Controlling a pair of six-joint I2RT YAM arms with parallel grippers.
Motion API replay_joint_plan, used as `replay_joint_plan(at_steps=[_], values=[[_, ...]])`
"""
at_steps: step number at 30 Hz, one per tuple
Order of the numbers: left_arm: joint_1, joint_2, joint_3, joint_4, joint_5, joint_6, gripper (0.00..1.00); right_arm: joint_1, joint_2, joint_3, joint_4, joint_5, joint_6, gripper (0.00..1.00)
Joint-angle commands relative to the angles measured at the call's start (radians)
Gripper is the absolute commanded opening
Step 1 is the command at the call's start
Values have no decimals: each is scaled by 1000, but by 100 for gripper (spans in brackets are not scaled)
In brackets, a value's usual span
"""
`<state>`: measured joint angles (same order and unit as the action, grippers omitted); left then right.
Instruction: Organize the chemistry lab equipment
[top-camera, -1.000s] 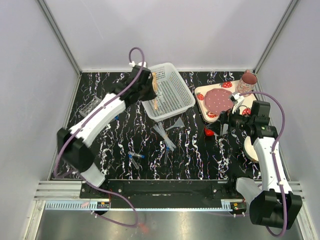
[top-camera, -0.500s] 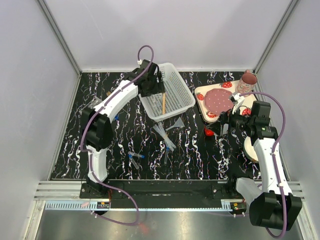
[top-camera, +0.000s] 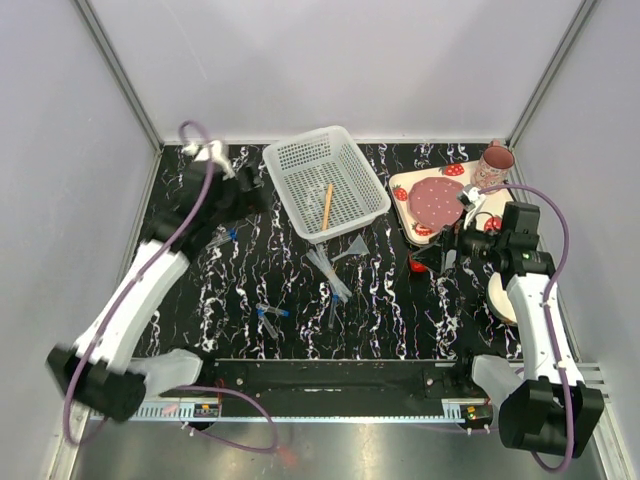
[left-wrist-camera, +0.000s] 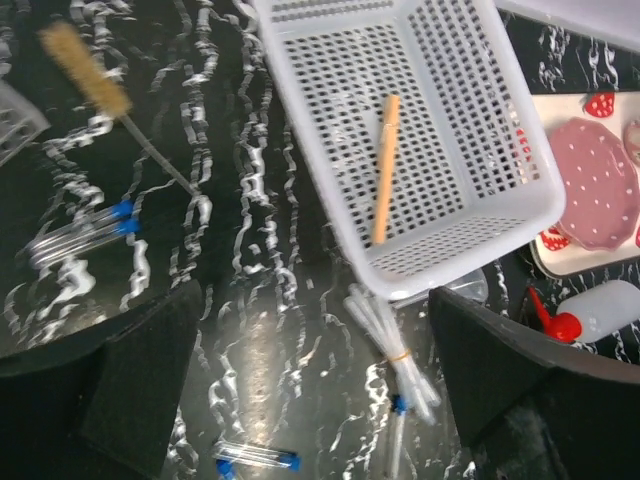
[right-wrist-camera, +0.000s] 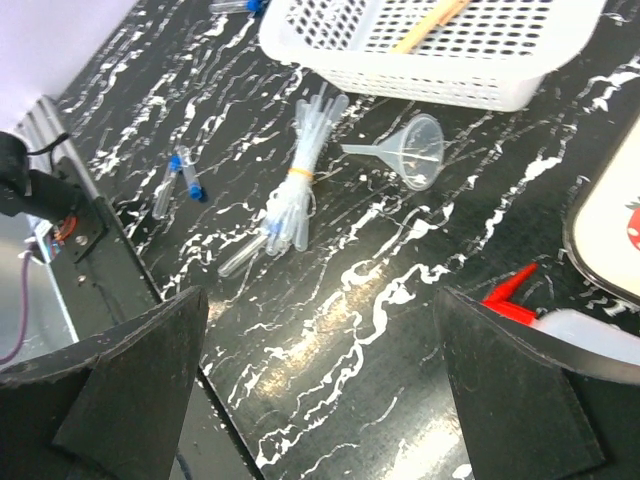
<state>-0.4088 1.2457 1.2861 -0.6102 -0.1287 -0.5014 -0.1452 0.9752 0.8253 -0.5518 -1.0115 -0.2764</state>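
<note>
A thin orange stick (top-camera: 326, 207) (left-wrist-camera: 384, 170) lies alone in the white mesh basket (top-camera: 285, 160) (left-wrist-camera: 460, 245). My left gripper (top-camera: 243, 197) (left-wrist-camera: 320, 400) hangs open and empty just left of the basket, above bare table. Below the basket lie a clear funnel (top-camera: 352, 245) (right-wrist-camera: 420, 150) and a banded bundle of clear pipettes (top-camera: 328, 272) (left-wrist-camera: 395, 350) (right-wrist-camera: 295, 195). Blue-capped tubes (top-camera: 270, 312) (left-wrist-camera: 80, 225) (right-wrist-camera: 175, 180) are scattered on the table. My right gripper (top-camera: 440, 256) (right-wrist-camera: 330, 390) is open, next to the red-capped squeeze bottle (top-camera: 418, 265) (right-wrist-camera: 590, 330). A corner of the clear tube rack (left-wrist-camera: 15, 115) shows.
A strawberry-print tray (top-camera: 405, 185) with a pink plate (top-camera: 437, 200) and a pink mug (top-camera: 493, 160) stand at the back right. A cream bowl (top-camera: 500, 300) sits partly under my right arm. A bristle brush (left-wrist-camera: 85, 65) lies left of the basket.
My left gripper opened over the basket and left the orange stick lying inside. The left arm then swung out to the left. My right arm has not moved.
</note>
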Motion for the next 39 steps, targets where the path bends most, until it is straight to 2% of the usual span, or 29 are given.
replay_joint_plan(at_steps=[1, 6, 7, 13, 19, 25, 30, 34, 39], values=[[73, -227, -230, 67, 37, 47, 99, -2, 42, 20, -6, -150, -46, 100], [105, -483, -442, 69, 69, -3, 99, 62, 115, 75, -17, -167, -64, 100], [105, -511, -467, 69, 73, -18, 99, 111, 132, 84, -11, -153, -76, 100], [107, -647, -651, 122, 150, -163, 99, 329, 221, 77, 147, 45, 12, 100], [108, -625, -729, 168, 193, -224, 99, 502, 305, 112, 142, 195, -56, 100], [110, -598, -757, 181, 186, -284, 99, 723, 408, 156, 124, 425, -92, 100], [110, -638, -800, 210, 173, -328, 99, 878, 532, 207, 187, 631, 3, 99], [110, -675, -821, 219, 169, -347, 99, 938, 629, 256, 202, 790, 71, 95], [110, -695, -837, 196, 159, -342, 99, 978, 718, 311, 197, 873, 111, 94]])
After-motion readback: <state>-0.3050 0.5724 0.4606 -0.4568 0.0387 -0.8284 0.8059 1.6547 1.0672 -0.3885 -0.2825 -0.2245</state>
